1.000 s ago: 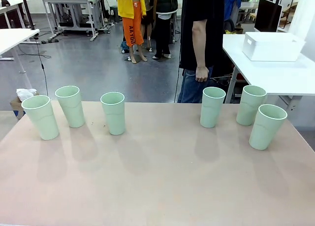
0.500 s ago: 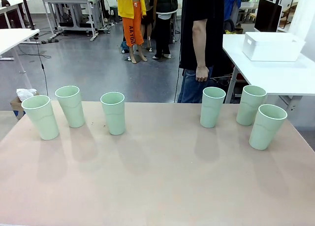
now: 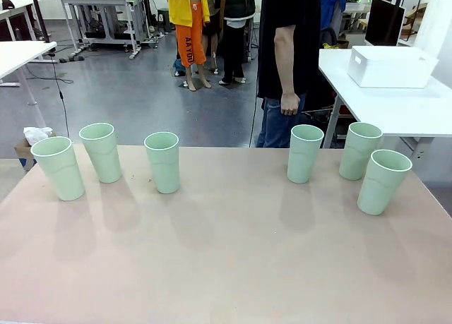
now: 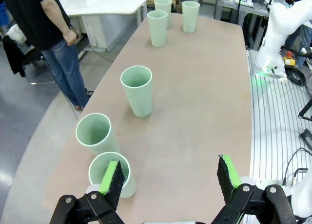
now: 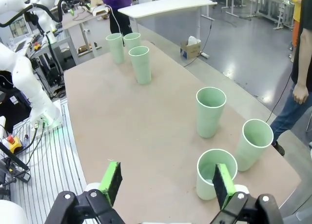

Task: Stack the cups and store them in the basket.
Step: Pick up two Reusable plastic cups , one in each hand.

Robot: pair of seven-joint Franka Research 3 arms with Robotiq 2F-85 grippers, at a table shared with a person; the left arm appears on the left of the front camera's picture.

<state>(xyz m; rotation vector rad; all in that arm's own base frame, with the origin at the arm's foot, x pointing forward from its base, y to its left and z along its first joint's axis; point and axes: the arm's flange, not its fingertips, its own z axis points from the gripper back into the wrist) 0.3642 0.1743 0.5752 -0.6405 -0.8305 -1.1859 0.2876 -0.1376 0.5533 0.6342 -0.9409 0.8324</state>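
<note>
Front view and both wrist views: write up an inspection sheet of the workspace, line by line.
Surface: tan table, bare apart from the cups.
Job's things: six cups, all upright and unstacked, three toward the left end and three toward the right; basket stands on the white side table, off the work table.
Clutter: nothing seen.
Grippers: left gripper open, holding nothing; right gripper open, holding nothing.
Cables: thin black cable beyond the table's left end.
Surroundings: person standing at the far edge, arm hanging.

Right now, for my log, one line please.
cups: six upright, unstacked | basket: on side table | left claw: open | right claw: open
</note>
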